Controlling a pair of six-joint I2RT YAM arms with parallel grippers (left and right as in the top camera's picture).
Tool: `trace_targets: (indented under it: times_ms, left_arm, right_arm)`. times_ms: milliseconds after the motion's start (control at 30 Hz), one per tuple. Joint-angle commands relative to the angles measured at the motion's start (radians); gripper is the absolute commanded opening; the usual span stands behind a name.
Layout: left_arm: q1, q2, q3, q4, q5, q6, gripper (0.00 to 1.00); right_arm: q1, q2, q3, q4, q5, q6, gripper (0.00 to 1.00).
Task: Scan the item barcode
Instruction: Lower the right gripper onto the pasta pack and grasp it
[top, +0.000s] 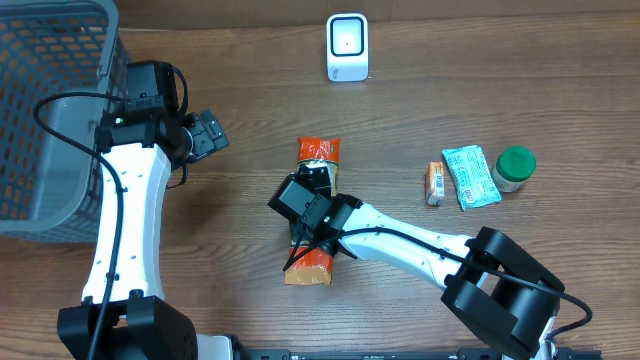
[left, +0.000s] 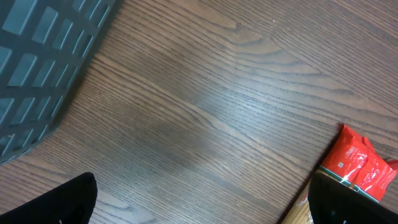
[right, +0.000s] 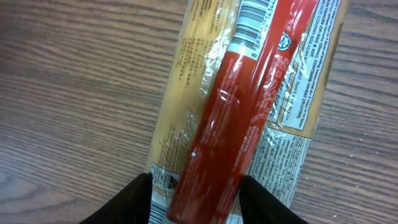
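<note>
A long orange and red snack packet (top: 320, 150) lies flat on the wooden table, its barcode (right: 252, 28) facing up near the far end. My right gripper (top: 318, 215) sits low over the packet's middle. In the right wrist view its jaws (right: 196, 202) straddle the packet's red ridge (right: 249, 106), with a small gap showing on the left side. A white scanner (top: 347, 47) stands at the back of the table. My left gripper (top: 205, 133) hovers wide open beside the basket, holding nothing (left: 205, 208). One end of the packet (left: 357, 162) shows by its right finger.
A grey mesh basket (top: 50, 110) fills the left edge and appears in the left wrist view's corner (left: 37, 56). At the right lie a small orange packet (top: 435, 183), a green and white sachet (top: 470, 176) and a green-lidded jar (top: 514, 168).
</note>
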Motion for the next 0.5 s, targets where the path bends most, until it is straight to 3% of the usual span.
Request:
trace_targets:
  times_ms: [0, 467]
  left_arm:
    - [0.000, 0.007, -0.004, 0.000, -0.003, 0.011, 1.00]
    - [0.000, 0.007, -0.004, 0.000, -0.003, 0.011, 1.00]
  right_arm:
    - [-0.002, -0.033, -0.008, 0.007, 0.018, 0.034, 0.47]
    - [-0.002, 0.035, -0.008, 0.007, 0.018, 0.033, 0.43]
